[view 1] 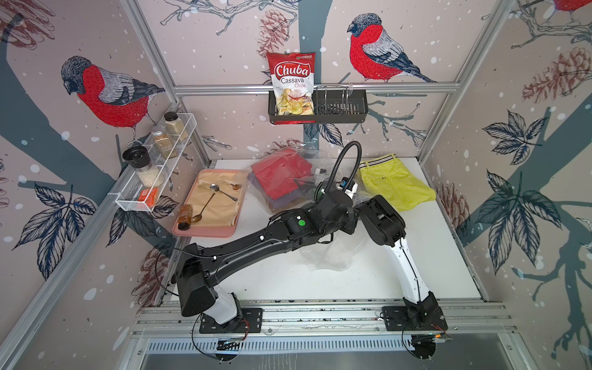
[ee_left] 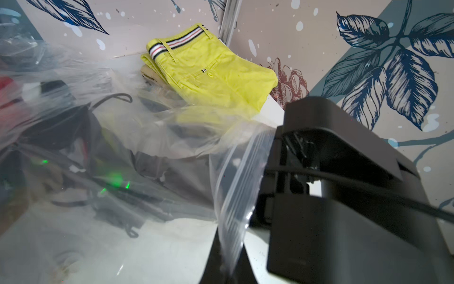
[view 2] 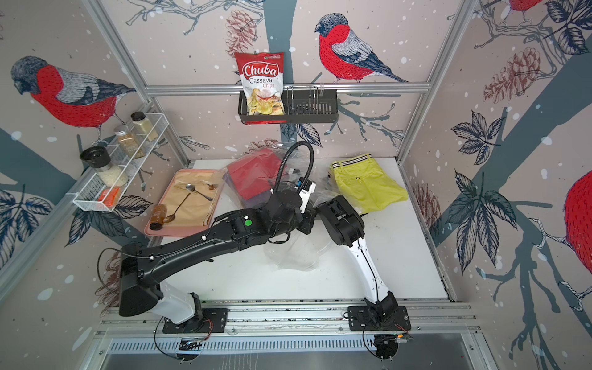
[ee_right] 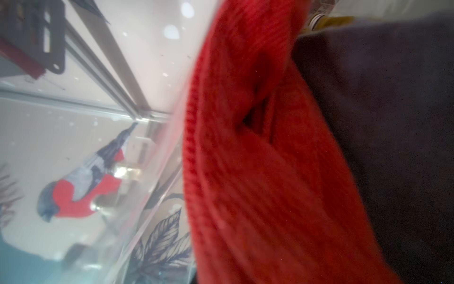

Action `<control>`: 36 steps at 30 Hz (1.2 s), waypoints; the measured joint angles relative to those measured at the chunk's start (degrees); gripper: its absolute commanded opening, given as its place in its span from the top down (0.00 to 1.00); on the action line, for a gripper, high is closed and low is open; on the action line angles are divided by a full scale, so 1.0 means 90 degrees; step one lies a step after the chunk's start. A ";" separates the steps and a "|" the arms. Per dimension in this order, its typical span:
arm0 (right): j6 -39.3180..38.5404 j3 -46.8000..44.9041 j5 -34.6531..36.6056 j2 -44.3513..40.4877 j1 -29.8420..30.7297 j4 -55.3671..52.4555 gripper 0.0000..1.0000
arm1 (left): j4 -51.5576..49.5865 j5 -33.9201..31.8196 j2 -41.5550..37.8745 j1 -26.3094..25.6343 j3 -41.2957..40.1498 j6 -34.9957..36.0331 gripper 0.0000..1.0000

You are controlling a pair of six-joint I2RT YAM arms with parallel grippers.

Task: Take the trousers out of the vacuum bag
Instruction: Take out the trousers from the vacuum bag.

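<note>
The red trousers (view 1: pixel 282 174) lie inside the vacuum bag (ee_left: pixel 147 137) – soft, floppy, light. The left fingers (ee_left: pixel 211 266) pinch the slippery bag's zip edge. The right fingers (view 1: pixel 306 185) are closed against the red cloth – best to grab a fold.

Crinkly glossy clear plastic vacuum bag (ee_left: pixel 231 177), matt ribbed cloth red trousers (ee_right: pixel 245 172), smooth matt yellow trousers (view 1: pixel 394 187)

1. A chips packet (view 1: pixel 291 83) stands in a black basket (view 1: pixel 352 110).
2. Jars (view 1: pixel 165 145) sit in a white wire rack (view 1: pixel 129 205).
3. Spoons (view 1: pixel 214 187) and a brown bottle (view 1: pixel 185 215) lie on a pink tray (view 1: pixel 208 233).
</note>
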 measured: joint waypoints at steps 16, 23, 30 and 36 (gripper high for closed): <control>-0.0182 -0.3201 -0.0279 -0.1999 0.0029 0.1379 1.00 | -0.0007 0.0287 -0.0143 0.0231 -0.0002 -0.0095 1.00; -0.0177 -0.4350 -0.0257 -0.2550 0.0039 0.1804 1.00 | -0.0053 0.0265 -0.0202 0.0233 0.0002 -0.0090 1.00; -0.0517 -0.5506 -0.0335 -0.3585 0.0102 0.1838 1.00 | -0.0075 0.0253 -0.0202 0.0253 0.0002 -0.0080 1.00; -0.0702 -0.6445 -0.0231 -0.4471 0.0209 0.1494 1.00 | -0.0073 0.0163 -0.0187 0.0301 -0.0032 -0.0080 1.00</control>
